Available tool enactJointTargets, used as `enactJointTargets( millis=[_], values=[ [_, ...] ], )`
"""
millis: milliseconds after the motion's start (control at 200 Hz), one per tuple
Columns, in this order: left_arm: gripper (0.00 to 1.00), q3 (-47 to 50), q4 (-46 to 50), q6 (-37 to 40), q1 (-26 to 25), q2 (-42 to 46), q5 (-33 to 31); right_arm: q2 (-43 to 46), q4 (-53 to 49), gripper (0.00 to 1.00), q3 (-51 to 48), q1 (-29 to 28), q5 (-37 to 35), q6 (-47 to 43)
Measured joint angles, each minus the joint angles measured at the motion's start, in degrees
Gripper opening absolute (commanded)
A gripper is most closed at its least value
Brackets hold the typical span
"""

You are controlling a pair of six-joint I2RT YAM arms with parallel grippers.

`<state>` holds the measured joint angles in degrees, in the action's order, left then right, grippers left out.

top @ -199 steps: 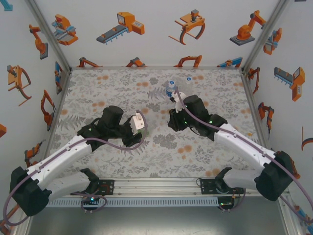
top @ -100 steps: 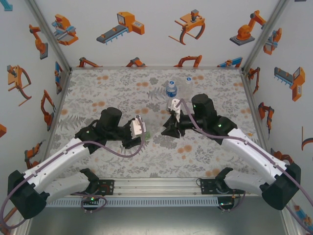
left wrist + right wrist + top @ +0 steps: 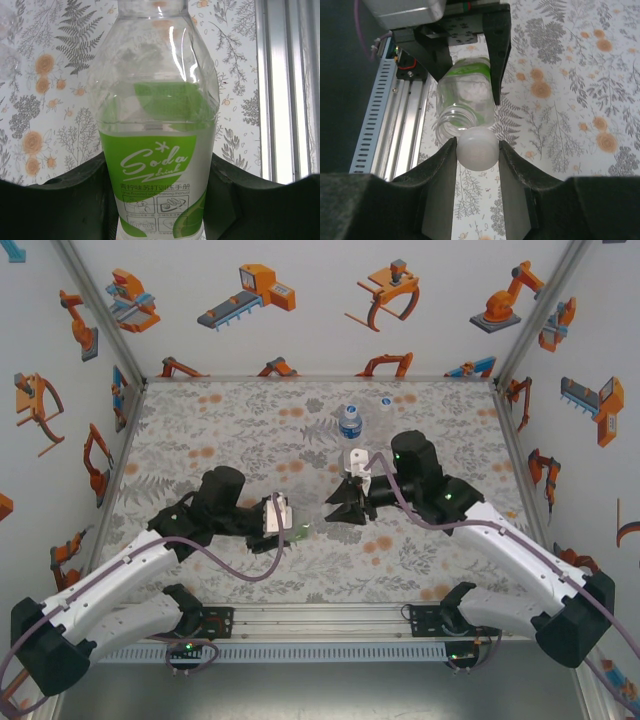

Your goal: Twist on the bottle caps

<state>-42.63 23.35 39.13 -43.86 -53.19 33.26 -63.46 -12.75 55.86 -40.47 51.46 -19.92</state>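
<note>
Green-labelled bottle (image 3: 157, 150) is clamped in my left fingers (image 3: 65, 200) over the tabletop (image 3: 220, 420), open neck facing the white cap (image 3: 477, 148) pinched in my right fingers (image 3: 440, 175) just at its rim; I judge the cap off-centre, so turning now risks cross-threading or dropping it.

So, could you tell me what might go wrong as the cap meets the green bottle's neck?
The cap in the right gripper sits off-centre against the bottle neck, so it might cross-thread or skid off. The left gripper pinches the clear plastic bottle at its label; it could twist or buckle under turning force.
</note>
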Motion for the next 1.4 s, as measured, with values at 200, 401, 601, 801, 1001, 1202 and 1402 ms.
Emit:
enactJointTargets(
  millis=[200, 401, 601, 801, 1001, 1202, 1402],
  values=[
    [0.00, 0.1, 0.7, 0.1, 0.0, 0.0, 1.3, -1.1, 0.6, 0.19, 0.9, -1.1, 3.8, -0.9],
    [0.00, 0.5, 0.6, 0.0, 0.2, 0.4, 1.2, -1.8, -0.2, 0.19, 1.6, -1.8, 5.1, -1.7],
    [0.00, 0.9, -0.4, -0.4, 0.8, 1.4, 0.8, -1.1, -0.7, 0.19, 1.5, -2.5, 3.7, -2.3],
    [0.00, 1.1, -0.7, -1.0, 1.2, 2.0, 1.0, -0.1, 0.2, 0.19, 1.0, -3.8, 1.3, -2.7],
    [0.00, 1.9, -0.8, -1.5, 1.6, 2.2, 1.0, 0.2, 2.7, 0.18, -0.9, -4.7, -0.8, -2.9],
    [0.00, 2.0, -0.7, -2.5, 2.1, 2.2, 1.1, 1.0, 6.1, 0.16, -3.0, -5.3, -2.6, -3.4],
    [0.00, 2.0, -1.1, -2.8, 2.3, 2.2, 1.5, 2.9, 10.1, 0.15, -5.7, -5.8, -4.2, -3.9]
  ],
)
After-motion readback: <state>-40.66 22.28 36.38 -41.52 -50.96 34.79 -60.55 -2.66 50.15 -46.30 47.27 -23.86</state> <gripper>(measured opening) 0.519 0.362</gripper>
